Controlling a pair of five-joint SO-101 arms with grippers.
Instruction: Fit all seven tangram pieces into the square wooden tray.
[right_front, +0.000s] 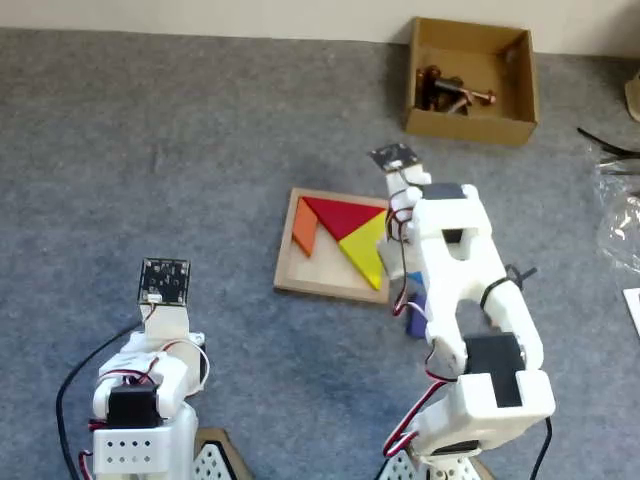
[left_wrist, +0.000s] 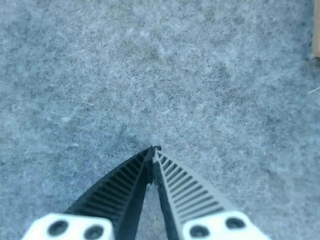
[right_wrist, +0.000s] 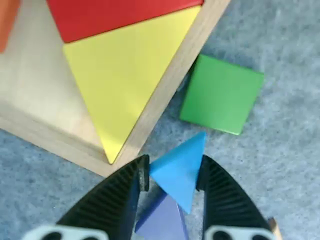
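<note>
Wooden tray (right_front: 318, 268) holds three pieces already: an orange piece (right_front: 304, 228), a red triangle (right_wrist: 115, 15) and a yellow triangle (right_wrist: 120, 75), packed edge to edge so that the rest of its floor stays free for the others. Just outside its corner the right gripper (right_wrist: 172, 170) pinches a blue triangle (right_wrist: 180, 167) by two sides, I think because this piece should go in next. The blue triangle overlaps a purple piece (right_wrist: 162, 220), and a green square (right_wrist: 221, 94) lies near, beside the rim (both wait their turn, in my judgement). The left gripper (left_wrist: 154, 150) is pressed together on nothing, over bare grey carpet (left_wrist: 150, 75), well apart from the work, probably so that it does not disturb.
</note>
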